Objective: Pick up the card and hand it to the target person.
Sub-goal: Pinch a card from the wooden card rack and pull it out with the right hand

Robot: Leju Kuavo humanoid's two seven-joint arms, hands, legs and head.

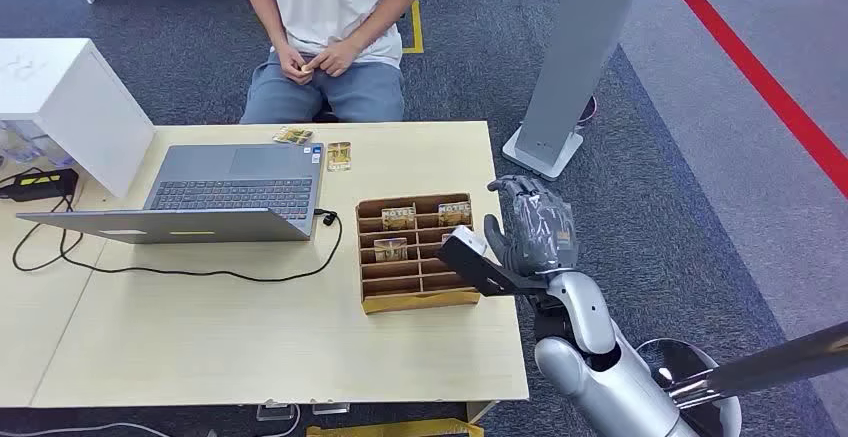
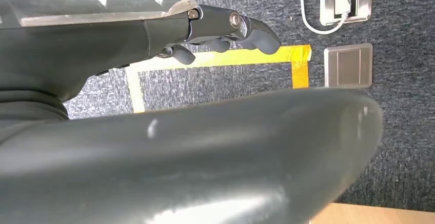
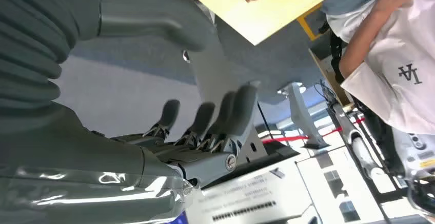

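The card organizer, a brown box of slots, stands on the wooden surface and serves as the landmark here. Several cards stand in its slots: 2 in the row farthest from the robot, marked with pale lettering, and 1 more just nearer in the left column. 2 further cards lie flat on the surface beyond the organizer, toward the seated person, who sits across from it with both hands together in the lap. A grey laptop sits to the left of the organizer.

The right hand hovers just beside the organizer's right wall, at the surface's edge, fingers spread and holding nothing; no card is in it. The left hand hangs over carpet with yellow tape, fingers open and extended, also with nothing in them.

By my reading, the task stands at its 1st step: the reach toward a card, with no grasp made. The next move calls for the right hand to shift left over the slots, come down on 1 upright card's top edge and pinch it without dragging its neighbours or tipping the light box, then lift it straight out.
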